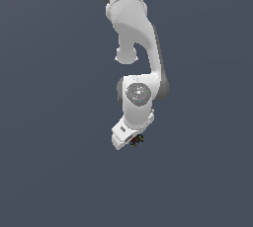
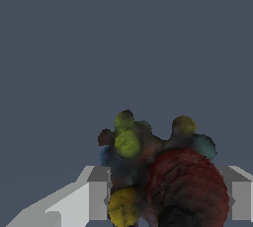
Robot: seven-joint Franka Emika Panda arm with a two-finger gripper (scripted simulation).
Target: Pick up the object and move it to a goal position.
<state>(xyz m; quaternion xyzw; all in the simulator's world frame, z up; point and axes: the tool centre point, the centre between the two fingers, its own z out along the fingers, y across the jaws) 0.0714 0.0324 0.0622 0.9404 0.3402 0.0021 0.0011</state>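
Object [image 1: 137, 140] [image 2: 158, 171]: tiny dark lumpy clump w/ red, yellow, green, blue patches; sits betw. hand [image 1: 132, 141] fingers.

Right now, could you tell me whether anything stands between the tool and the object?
Nothing visible does. In the wrist view the object sits between the two fingers, which flank it on both sides. The exterior view shows the object at the tool tip, with only plain grey around it. No goal marker is visible.

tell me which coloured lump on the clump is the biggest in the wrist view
The dark red lump of the object, between the gripper fingers; it dwarfs the yellow, green and blue lumps around it.
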